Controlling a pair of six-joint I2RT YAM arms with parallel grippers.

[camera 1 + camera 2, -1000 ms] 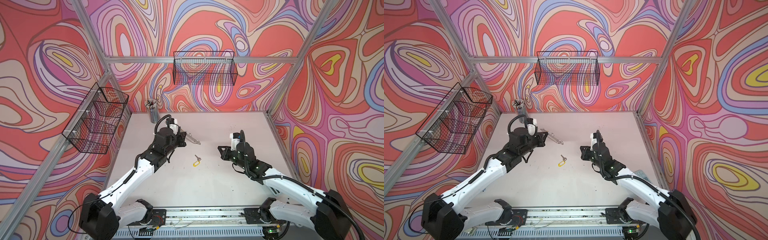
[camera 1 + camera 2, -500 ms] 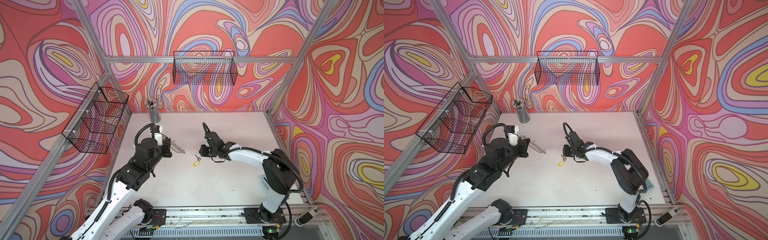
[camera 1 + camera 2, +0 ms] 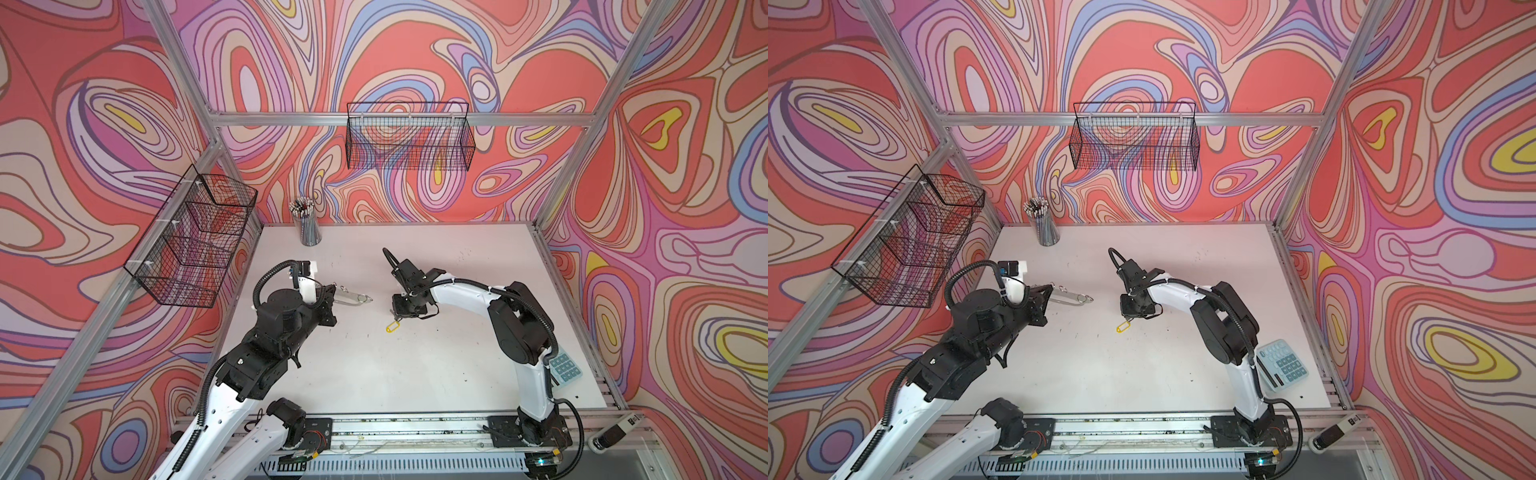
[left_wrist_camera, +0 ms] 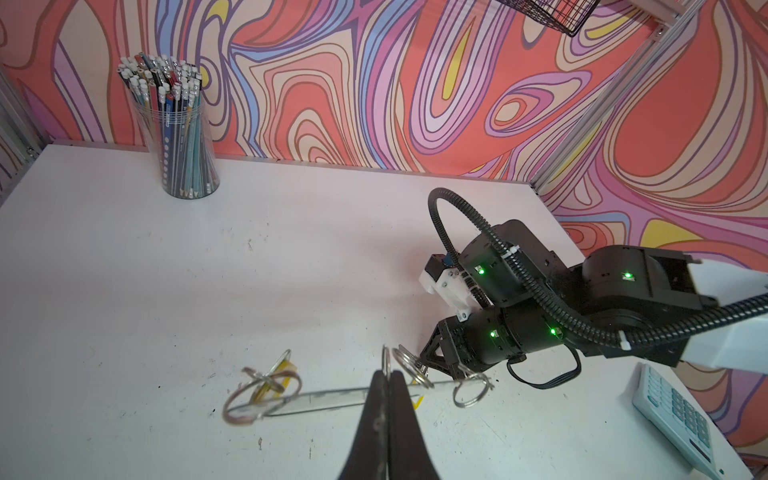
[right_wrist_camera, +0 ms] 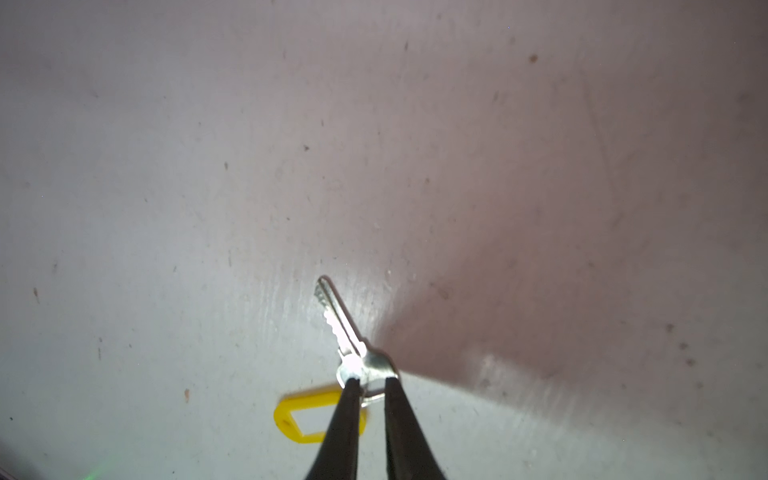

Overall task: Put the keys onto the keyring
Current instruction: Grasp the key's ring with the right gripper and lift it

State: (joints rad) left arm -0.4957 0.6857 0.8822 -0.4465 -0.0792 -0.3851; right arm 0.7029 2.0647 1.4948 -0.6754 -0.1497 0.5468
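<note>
— Where's the keyring (image 4: 324, 401)?
— Clamped tight in my left gripper (image 4: 388, 374), held off the table (image 3: 374, 374).
— And the key (image 5: 338, 320)?
— My right gripper (image 5: 370, 380) is around the head of 1, not yet closed on it, mid-table, with the yellow tag (image 5: 291, 415) just beside it.

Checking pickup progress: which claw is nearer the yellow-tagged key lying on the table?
Right. The right claw is down at the key, its tips flanking the key's head. The left claw is apart, to the key's left in both top views, shut on the keyring.
</note>
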